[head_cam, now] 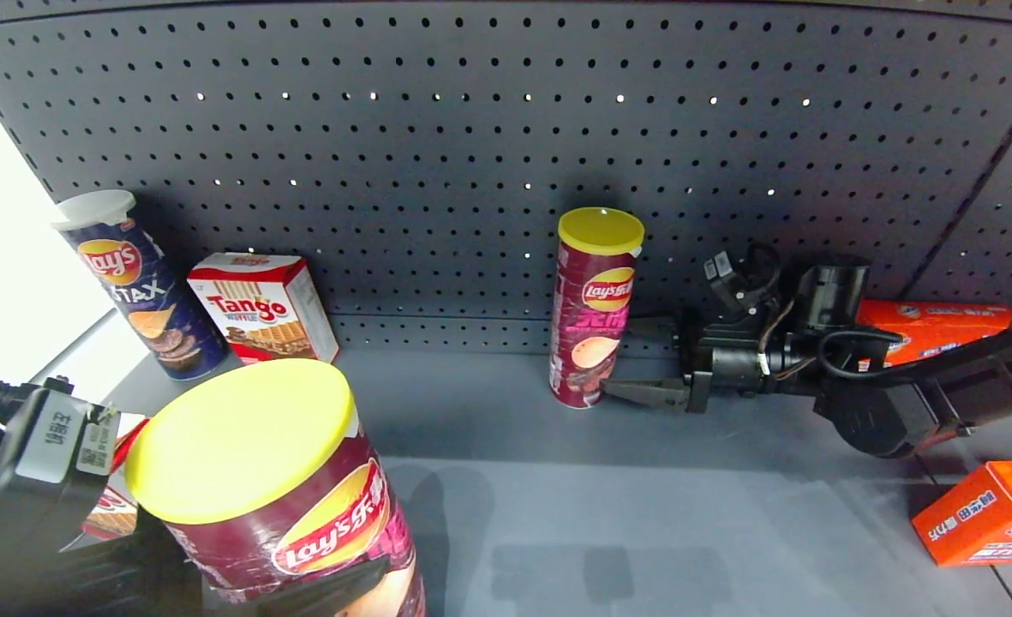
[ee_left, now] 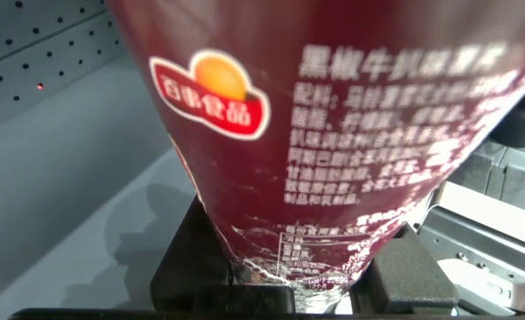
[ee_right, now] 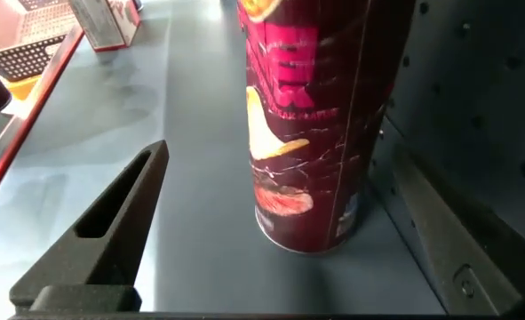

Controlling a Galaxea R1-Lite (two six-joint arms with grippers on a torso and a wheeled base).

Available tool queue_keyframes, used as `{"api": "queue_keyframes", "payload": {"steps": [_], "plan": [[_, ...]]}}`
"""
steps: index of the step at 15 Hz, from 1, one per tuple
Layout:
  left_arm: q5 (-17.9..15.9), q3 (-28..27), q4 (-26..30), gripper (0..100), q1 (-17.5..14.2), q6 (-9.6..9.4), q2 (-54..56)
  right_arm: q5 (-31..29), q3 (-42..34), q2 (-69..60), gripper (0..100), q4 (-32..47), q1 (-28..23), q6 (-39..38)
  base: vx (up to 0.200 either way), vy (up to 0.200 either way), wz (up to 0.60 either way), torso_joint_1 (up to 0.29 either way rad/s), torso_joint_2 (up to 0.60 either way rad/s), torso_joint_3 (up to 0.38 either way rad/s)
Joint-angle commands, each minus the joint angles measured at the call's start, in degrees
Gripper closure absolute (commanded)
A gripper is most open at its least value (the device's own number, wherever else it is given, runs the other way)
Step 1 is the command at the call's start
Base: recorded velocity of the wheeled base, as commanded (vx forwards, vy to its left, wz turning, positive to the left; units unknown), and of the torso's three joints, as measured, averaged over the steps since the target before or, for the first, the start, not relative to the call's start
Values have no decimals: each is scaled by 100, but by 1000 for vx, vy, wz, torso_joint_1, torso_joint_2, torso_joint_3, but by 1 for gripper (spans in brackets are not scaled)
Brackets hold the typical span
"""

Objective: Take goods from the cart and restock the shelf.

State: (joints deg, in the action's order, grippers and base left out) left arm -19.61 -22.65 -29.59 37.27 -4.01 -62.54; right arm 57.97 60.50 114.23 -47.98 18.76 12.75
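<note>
- Grey shelf (head_cam: 643, 514), head view: wide bare floor through the middle and front. Pegboard (head_cam: 471, 128) closes off the back.
- Standing can (head_cam: 595, 308), maroon w/ yellow lid on, is upright mid-shelf, close to the pegboard. Right gripper (head_cam: 621, 358) is in from the right side, spread wide, one finger either side of the can's base.
- Held can (head_cam: 274, 497), same sort, lid on, sits big at the near left, tilted a bit.
- Left end, at the back: blue can (head_cam: 141, 287) w/ white lid, wafer box (head_cam: 266, 304) just beside it.
- Right end: rear orange box (head_cam: 934, 326) against the pegboard, front orange box (head_cam: 985, 514) nearer the shelf's front edge. Open floor btw them and the standing can.
- Left wrist view: left gripper (ee_left: 298, 289) is clamped on the held can's lower end, pads (ee_left: 191, 271) tight on both sides. Shelf floor and pegboard show past the can.
- Right wrist view: standing can sits btw the fingers (ee_right: 102, 231) w/ a gap each side, no contact seen. Its far side is near the pegboard. Bare floor runs out to the shelf's front edge, and a mesh basket (ee_right: 22, 49) lies beyond it.
</note>
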Motion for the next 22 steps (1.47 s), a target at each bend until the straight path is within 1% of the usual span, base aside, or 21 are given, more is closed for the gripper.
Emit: {"api": "queue_keyframes", "payload": {"steps": [1,7,14,17,19,20,21,22], "plan": [[2,50,-12,100,0,6,-4,-5,129,153,0,-1,84,-1,0,0,0,0,0,0],[2,182,-38,100,-35,6,14,-5,366,390,0,-45,268,-1,0,0,0,0,0,0],[2,191,-38,100,-35,6,-4,-13,471,610,0,-141,400,-1,0,0,0,0,0,0],[2,191,-38,100,-35,6,-4,-22,673,759,0,-132,409,-10,0,0,0,0,0,0],[2,191,-38,100,-35,6,-4,-216,937,935,0,-150,435,-36,0,0,0,0,0,0],[2,191,-38,100,-35,6,-13,-216,1034,1032,0,-264,418,-36,0,0,0,0,0,0],[2,191,-38,100,-44,6,-13,-251,1043,1040,100,-299,427,-53,0,0,0,0,0,0],[2,191,-38,100,-35,6,-13,-251,999,1014,100,-299,435,-53,0,0,0,0,0,0]]}}
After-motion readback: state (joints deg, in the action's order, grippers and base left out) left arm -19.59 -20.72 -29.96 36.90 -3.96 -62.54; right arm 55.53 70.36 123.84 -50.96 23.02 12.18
